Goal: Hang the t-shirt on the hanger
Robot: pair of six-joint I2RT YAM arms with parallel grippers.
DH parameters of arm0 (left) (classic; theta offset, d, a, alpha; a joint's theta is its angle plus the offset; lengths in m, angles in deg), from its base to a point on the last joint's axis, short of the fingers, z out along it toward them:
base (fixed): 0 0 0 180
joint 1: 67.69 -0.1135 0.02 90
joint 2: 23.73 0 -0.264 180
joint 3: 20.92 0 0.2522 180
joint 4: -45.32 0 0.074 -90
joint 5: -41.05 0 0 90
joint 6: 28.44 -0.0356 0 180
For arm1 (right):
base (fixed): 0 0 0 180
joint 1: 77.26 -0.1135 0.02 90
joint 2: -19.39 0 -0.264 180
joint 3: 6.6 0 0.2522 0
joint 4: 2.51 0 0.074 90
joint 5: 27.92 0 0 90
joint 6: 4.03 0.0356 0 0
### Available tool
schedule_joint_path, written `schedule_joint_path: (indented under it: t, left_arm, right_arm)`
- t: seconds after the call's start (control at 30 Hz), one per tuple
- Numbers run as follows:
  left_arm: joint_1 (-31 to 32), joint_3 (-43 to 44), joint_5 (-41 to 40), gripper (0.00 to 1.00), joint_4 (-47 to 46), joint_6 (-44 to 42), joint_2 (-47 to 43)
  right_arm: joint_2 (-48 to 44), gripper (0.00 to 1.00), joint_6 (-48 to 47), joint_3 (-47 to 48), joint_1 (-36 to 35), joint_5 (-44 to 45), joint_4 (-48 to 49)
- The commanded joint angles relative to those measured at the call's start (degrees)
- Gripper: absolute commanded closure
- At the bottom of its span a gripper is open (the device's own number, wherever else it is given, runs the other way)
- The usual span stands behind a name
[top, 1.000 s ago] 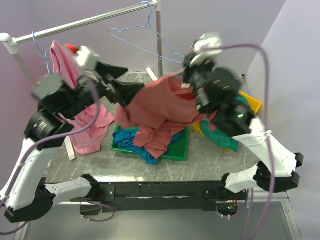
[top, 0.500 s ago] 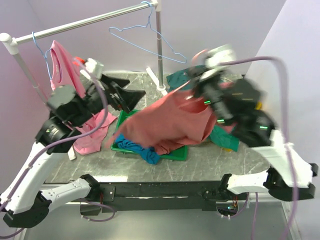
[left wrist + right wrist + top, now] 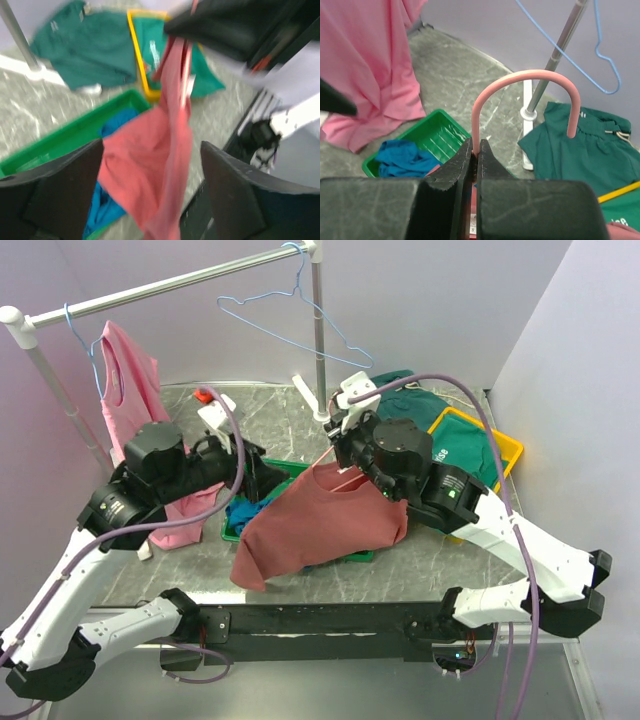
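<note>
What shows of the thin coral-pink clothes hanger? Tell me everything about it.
The thin coral-pink clothes hanger shows mainly as its hook: a smooth, rounded rod, plastic by the look, bent into an upside-down U with its free end pointing down. Its shank is pinched between the shut fingers of the right gripper, which holds it upright. The dusty salmon-red t-shirt hangs below that grip and hides the outer parts of the shoulders, so how they sit in the shirt cannot be told. Nothing else touches the hook.

T-shirt [image 3: 330, 525]: dusty salmon-red; hanger [image 3: 527, 74]: coral-pink; shirt at far left [image 3: 128, 375]: lighter bubble-gum pink. Tray [image 3: 440, 131]: bright green; garment in it [image 3: 402, 157]: blue; bin [image 3: 505, 450]: yellow. Table [image 3: 270, 420]: grey, white-veined marble pattern.
</note>
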Motion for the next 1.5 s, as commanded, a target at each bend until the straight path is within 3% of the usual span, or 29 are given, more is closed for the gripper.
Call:
schedule_joint_path:
  t: [0.0, 0.3, 0.53, 0.63, 0.67, 0.73, 0.87, 0.93, 0.97, 1.0, 1.1, 1.2, 1.27, 1.37, 1.47]
  left_arm:
    - [0.05, -2.90, 3.46, 0.19, 5.29, -2.23, -0.73]
    - [3.12, -4.75, 4.17, 0.33, 8.71, -2.93, 0.41]
    - [8.22, -5.89, -0.92, 0.40, 9.95, -3.11, 2.87]
    - [8.75, -7.38, -3.83, 0.54, 9.16, -2.84, 3.22]
    - [8.75, -7.91, -4.62, 0.65, 7.68, -2.67, 2.61]
    - [8.75, -9.93, -7.95, 0.75, 5.83, -1.96, 1.47]
    - [8.75, -12.75, -7.09, 0.99, 1.43, -0.56, -0.38]
    - [8.93, -14.32, -6.65, 0.99, -1.47, -0.12, -1.34]
    - [8.93, -14.94, -6.47, 0.99, -2.44, -0.03, -3.00]
    - [9.02, -15.47, -6.64, 0.99, -3.40, 0.32, -4.06]
    - [8.93, -16.27, -7.17, 0.99, -5.34, 1.02, -7.23]
    - [8.93, -16.36, -4.63, 0.99, -5.87, 2.16, -9.69]
    - [8.93, -14.96, -3.84, 0.99, -4.65, 3.39, -10.40]
    - [8.93, -11.53, -4.97, 0.99, -0.36, 4.54, -11.01]
    - [8.93, -7.58, -8.22, 0.99, 3.51, 4.54, -11.72]
  right_arm:
    - [-2.82, 1.00, 0.88, -1.28, 1.21, -1.74, 6.77]
    - [-2.56, 1.00, 0.97, -2.96, 2.00, -3.24, 7.82]
    - [-1.42, 1.00, 0.88, -3.22, 2.09, -3.41, 8.09]
    - [-1.24, 1.00, 0.71, -3.48, 2.18, -3.24, 7.91]
    - [-1.33, 1.00, 0.62, -3.57, 2.09, -2.80, 7.91]
    - [-1.41, 1.00, 0.62, -3.84, 2.18, -2.71, 7.91]
    - [-1.77, 1.00, 1.58, -4.28, 2.35, -3.76, 8.00]
    - [-1.77, 0.99, 2.02, -4.28, 2.44, -3.85, 7.48]
    - [-1.85, 0.91, 2.63, -4.36, 2.36, -3.59, 7.21]
    - [-2.12, 0.70, 2.90, -4.89, 2.44, -3.41, 7.12]
    - [-4.48, 0.41, 4.48, -7.16, 2.44, -2.45, 8.43]
    - [-7.82, 0.27, 7.54, -8.84, 2.97, -0.17, 8.97]
    - [-10.98, 0.22, 10.79, -10.24, 3.23, 5.80, 9.06]
    - [-17.83, 0.17, 16.58, -17.79, 4.72, 14.93, 10.90]
    - [-25.74, 0.16, 22.30, -28.24, 7.70, 17.33, 14.58]
